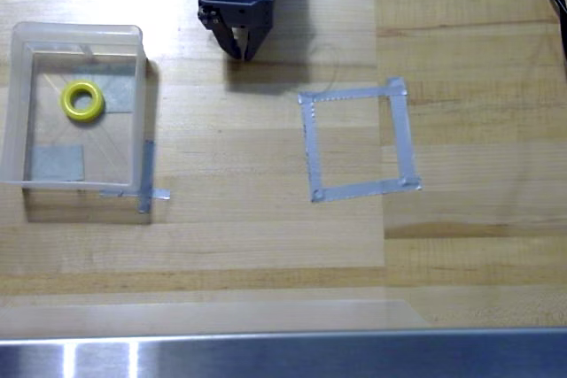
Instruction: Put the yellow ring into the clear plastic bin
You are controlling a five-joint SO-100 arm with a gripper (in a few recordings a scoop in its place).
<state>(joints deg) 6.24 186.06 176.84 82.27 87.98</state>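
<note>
Yellow ring (82, 101) lies flat inside the clear plastic bin (18, 104), well left of and below the pincer (244, 49) in the overhead view. Pincer jaws stand narrow, holding nothing. Grey tape square (359, 141) sits lower right of it.

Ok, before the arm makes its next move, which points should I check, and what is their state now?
1. Yellow ring lies inside the clear plastic bin: ok.
2. Gripper carries nothing: ok.
3. Gripper is away from the bin, over bare table: ok.
4. Bin stands upright: ok.
5. Grey tape square holds no object: ok.
6. Gripper fully shut: cannot tell.
</note>
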